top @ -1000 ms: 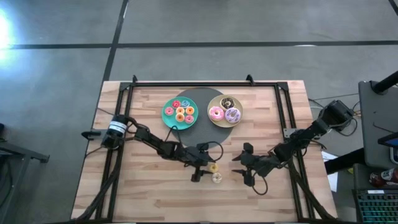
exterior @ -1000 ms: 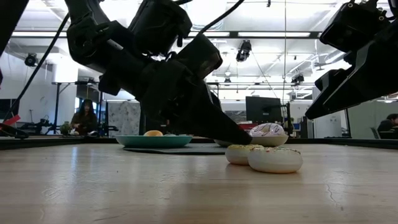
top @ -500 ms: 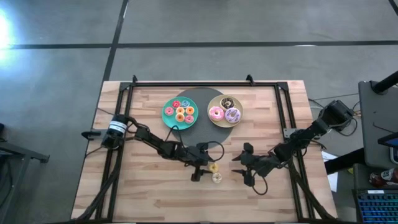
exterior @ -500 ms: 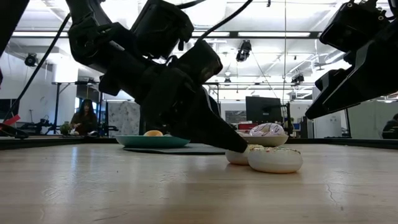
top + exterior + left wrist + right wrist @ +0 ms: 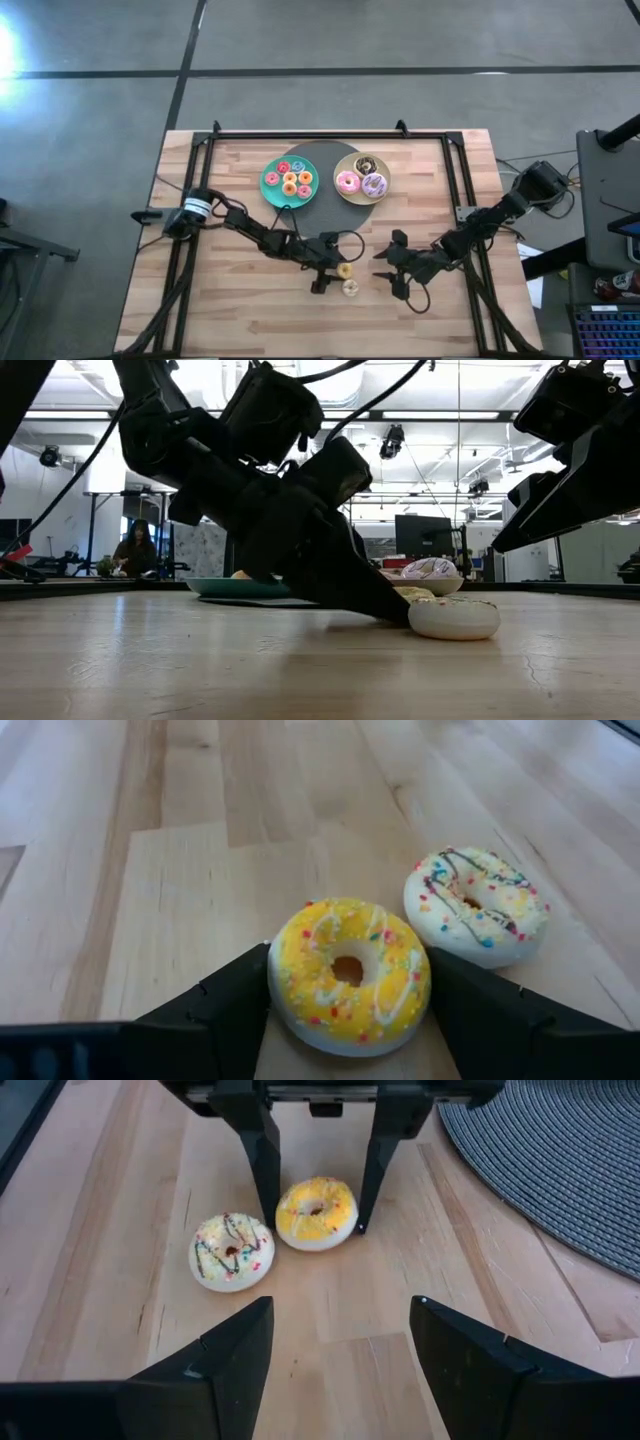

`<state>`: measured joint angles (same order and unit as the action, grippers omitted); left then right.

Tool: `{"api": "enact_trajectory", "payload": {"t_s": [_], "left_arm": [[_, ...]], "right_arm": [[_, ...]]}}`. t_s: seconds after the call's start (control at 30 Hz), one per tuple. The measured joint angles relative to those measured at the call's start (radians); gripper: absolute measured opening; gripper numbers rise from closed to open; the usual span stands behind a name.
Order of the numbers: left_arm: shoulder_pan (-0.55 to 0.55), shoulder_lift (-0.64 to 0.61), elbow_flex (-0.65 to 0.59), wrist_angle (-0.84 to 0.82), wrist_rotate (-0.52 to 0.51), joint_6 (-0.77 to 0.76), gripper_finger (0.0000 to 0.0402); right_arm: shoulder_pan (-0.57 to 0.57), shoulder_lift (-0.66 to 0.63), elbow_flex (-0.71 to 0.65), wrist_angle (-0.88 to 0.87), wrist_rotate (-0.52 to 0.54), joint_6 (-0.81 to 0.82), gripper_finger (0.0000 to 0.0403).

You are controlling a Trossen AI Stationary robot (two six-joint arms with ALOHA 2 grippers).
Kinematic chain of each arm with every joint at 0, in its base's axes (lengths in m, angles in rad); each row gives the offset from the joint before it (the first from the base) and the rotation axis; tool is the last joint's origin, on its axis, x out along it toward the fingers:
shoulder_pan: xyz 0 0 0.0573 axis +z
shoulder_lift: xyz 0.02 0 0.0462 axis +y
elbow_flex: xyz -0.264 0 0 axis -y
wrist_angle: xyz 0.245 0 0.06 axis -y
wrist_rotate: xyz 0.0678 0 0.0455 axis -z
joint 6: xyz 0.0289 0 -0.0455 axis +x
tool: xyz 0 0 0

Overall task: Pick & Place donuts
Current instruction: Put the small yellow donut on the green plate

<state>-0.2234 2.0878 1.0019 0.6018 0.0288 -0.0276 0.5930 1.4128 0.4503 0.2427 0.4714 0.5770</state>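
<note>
Wooden slatted table (image 5: 230,300) in an open workshop, monitors and ceiling lights behind; a seated person far off in the low view. Near the table's far edge a dark round mat (image 5: 325,205) carries a teal plate (image 5: 270,190) of tiny donuts and a beige plate (image 5: 352,196) with three larger ones.

I have the left gripper (image 5: 348,995) low on the table, near the front middle, its fingers straddling the yellow donut (image 5: 348,972). Both fingers (image 5: 262,1155) sit close against the donut's sides, narrow but, as I judge it, not yet squeezing. The white donut (image 5: 476,905), with dark drizzle and sprinkles, lies just beside the yellow one, apart from the fingers.

The right gripper (image 5: 340,1345) hangs about half open just off to the side, facing both donuts, holding nothing.

Recommendation: close gently across the ring's widest line, keep the fingertips just at the wood, and lift straight up. The finger nearest the white donut has little room; any sideways drift would likely nudge it.
</note>
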Motion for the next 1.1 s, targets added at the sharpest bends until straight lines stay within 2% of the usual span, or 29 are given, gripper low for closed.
{"api": "enact_trajectory", "payload": {"t_s": [0.6, 0.9, 1.1], "left_arm": [[-0.002, -0.009, 0.000, 0.006, -0.002, 0.019, 0.0233], [-0.002, -0.009, 0.000, 0.003, -0.003, 0.020, 0.0192], [-0.002, -0.009, 0.000, 0.002, -0.003, 0.020, 0.0182]], "right_arm": [[0.000, 0.000, -0.003, -0.001, 0.001, -0.001, 0.0226], [0.000, 0.000, -0.003, 0.000, 0.001, -0.001, 0.0226], [0.000, 0.000, -0.003, 0.001, 0.001, -0.001, 0.0226]]}}
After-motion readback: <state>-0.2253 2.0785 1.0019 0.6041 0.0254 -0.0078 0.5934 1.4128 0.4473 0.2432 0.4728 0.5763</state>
